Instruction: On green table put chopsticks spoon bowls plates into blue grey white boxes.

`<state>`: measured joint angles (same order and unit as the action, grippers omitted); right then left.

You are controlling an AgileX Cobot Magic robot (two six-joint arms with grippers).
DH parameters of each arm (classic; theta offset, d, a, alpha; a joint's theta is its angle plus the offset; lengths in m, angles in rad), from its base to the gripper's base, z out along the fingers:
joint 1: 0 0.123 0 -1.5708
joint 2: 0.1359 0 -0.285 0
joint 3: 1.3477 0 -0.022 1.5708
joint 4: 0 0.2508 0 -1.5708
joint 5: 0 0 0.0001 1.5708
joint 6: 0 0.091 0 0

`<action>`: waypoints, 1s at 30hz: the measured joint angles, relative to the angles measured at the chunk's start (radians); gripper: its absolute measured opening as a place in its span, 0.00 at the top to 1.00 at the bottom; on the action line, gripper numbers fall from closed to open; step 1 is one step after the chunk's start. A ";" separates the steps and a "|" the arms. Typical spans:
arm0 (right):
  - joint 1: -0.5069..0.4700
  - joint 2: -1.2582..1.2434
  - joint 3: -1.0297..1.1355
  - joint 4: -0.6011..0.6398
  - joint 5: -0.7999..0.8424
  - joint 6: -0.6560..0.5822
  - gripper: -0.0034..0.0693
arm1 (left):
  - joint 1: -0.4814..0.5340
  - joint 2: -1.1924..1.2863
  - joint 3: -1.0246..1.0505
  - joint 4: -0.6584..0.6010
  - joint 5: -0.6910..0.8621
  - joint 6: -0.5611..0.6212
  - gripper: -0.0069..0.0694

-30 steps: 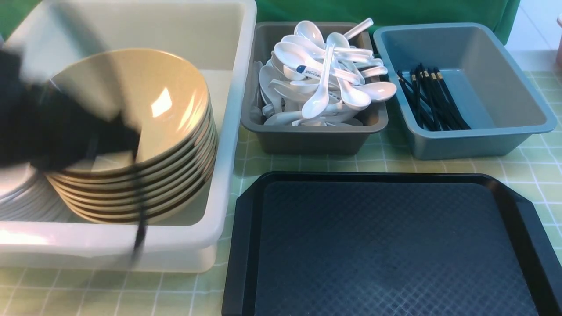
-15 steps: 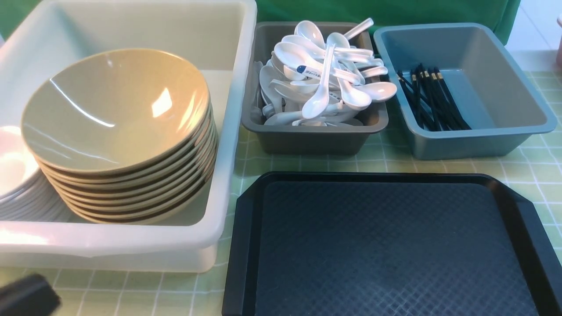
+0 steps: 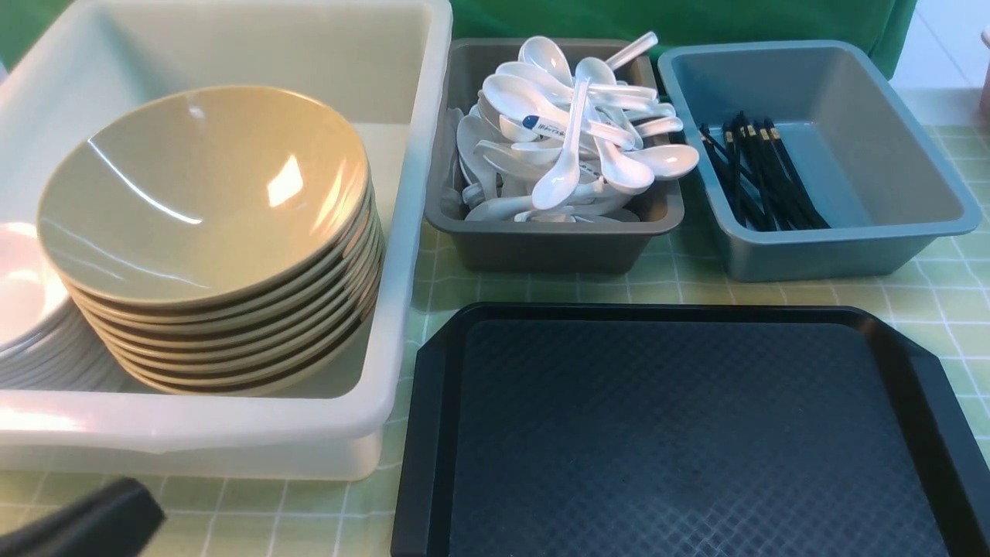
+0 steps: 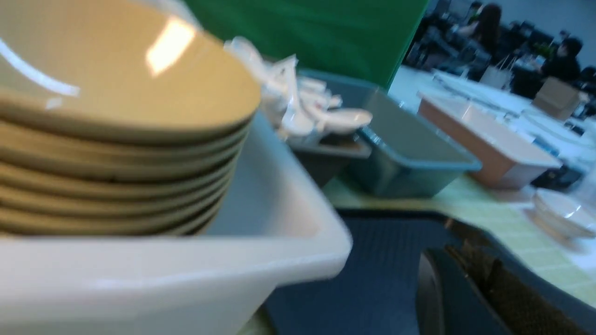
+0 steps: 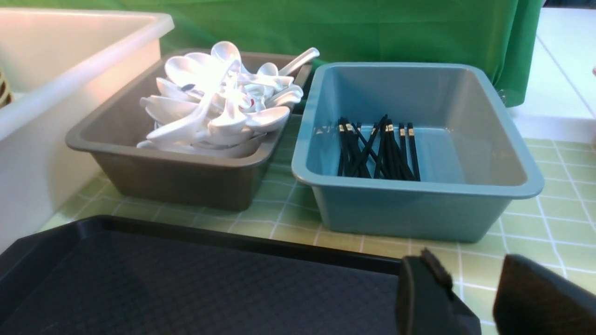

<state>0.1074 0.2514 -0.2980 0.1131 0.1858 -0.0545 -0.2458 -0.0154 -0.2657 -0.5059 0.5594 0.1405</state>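
Several tan bowls [image 3: 201, 193] sit stacked in the white box [image 3: 418, 193], beside white plates [image 3: 23, 309] at its far left. White spoons [image 3: 572, 131] are heaped in the grey box [image 3: 541, 244]. Black chopsticks [image 3: 762, 174] lie in the blue box [image 3: 851, 240]. My left gripper [image 3: 93, 522] is well above the table at the near left, in front of the white box; its fingers [image 4: 465, 279] are shut with nothing held. My right gripper [image 5: 475, 274] is open and empty, out of the front view, on the near side of the blue box [image 5: 409, 209].
A black tray [image 3: 681, 433] with nothing on it fills the near right of the green checked table [image 3: 541, 290]. In the left wrist view, a brown box [image 4: 489, 149] and a small stack of white dishes [image 4: 558, 218] stand beyond the blue box.
My left arm has pulled back from over the bowls in the white box to the near left corner of the front view. The bowls and everything else stay put.
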 joint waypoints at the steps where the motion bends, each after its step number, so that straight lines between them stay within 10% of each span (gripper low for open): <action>1: 0.000 0.000 0.000 0.001 0.000 0.000 0.63 | 0.000 0.000 0.026 0.032 -0.038 0.006 0.91; 11: 0.000 0.000 0.000 0.001 0.000 0.000 0.63 | 0.089 0.000 0.278 0.518 -0.346 -0.282 0.91; 30: 0.000 0.000 0.000 0.001 0.004 0.000 0.63 | 0.183 0.001 0.291 0.559 -0.224 -0.229 0.91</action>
<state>0.1074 0.2514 -0.2980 0.1140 0.1902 -0.0545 -0.0629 -0.0145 0.0254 0.0531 0.3356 -0.0887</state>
